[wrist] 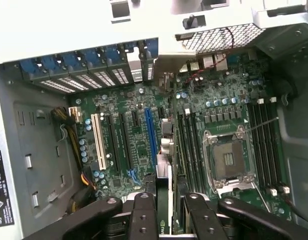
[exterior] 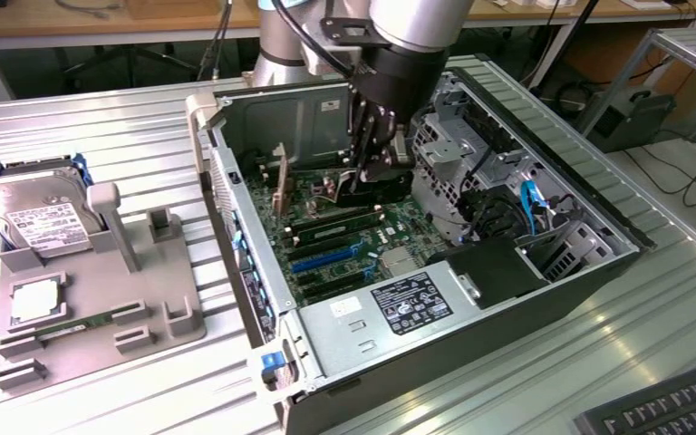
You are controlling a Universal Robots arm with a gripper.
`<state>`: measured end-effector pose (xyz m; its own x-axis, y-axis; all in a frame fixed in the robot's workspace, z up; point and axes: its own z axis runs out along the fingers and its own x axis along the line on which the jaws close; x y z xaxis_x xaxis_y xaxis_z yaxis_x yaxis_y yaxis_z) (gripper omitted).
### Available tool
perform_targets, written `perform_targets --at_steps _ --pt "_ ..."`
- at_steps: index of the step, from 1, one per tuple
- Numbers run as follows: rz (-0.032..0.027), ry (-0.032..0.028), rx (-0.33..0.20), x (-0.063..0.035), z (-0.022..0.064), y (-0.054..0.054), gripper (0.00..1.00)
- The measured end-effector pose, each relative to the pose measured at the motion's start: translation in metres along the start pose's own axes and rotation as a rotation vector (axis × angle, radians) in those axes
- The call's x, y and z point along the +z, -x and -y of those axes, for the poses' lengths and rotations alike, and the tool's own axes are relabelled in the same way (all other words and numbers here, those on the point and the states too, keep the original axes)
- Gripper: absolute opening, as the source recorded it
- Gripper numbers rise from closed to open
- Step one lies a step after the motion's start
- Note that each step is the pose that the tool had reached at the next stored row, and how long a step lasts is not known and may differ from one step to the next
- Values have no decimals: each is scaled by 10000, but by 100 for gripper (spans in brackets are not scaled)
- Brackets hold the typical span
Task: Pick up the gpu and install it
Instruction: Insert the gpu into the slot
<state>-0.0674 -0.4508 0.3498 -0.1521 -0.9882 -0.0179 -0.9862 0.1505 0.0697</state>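
My gripper [exterior: 370,174] is lowered inside the open computer case [exterior: 257,299], just above the motherboard [exterior: 348,245]. In the wrist view the black fingers [wrist: 144,215] close from both sides on a thin card seen edge-on, the gpu [wrist: 163,192], with a pale strip and a green edge showing. The gpu hangs over the expansion slots, close to the long blue slot [wrist: 150,132] and beside the memory slots [wrist: 188,145]. In the exterior view the gpu [exterior: 351,188] shows as a dark piece under the fingers, mostly hidden by the gripper.
The drive cage [exterior: 469,154] and blue cables [exterior: 529,204] stand at the exterior view's right of the gripper, the power supply [exterior: 409,304] nearer. A grey fixture [exterior: 94,299] outside the case holds a silver hard drive [exterior: 40,217] and a green memory stick [exterior: 76,324]. A keyboard [exterior: 674,408] lies at the corner.
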Motion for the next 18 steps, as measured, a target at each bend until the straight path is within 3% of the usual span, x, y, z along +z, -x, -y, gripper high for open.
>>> perform_targets --at_steps 7,18 --pt "-66 17 -923 111 -1 -4 26" --pt "-83 13 -1190 272 -25 -12 26"
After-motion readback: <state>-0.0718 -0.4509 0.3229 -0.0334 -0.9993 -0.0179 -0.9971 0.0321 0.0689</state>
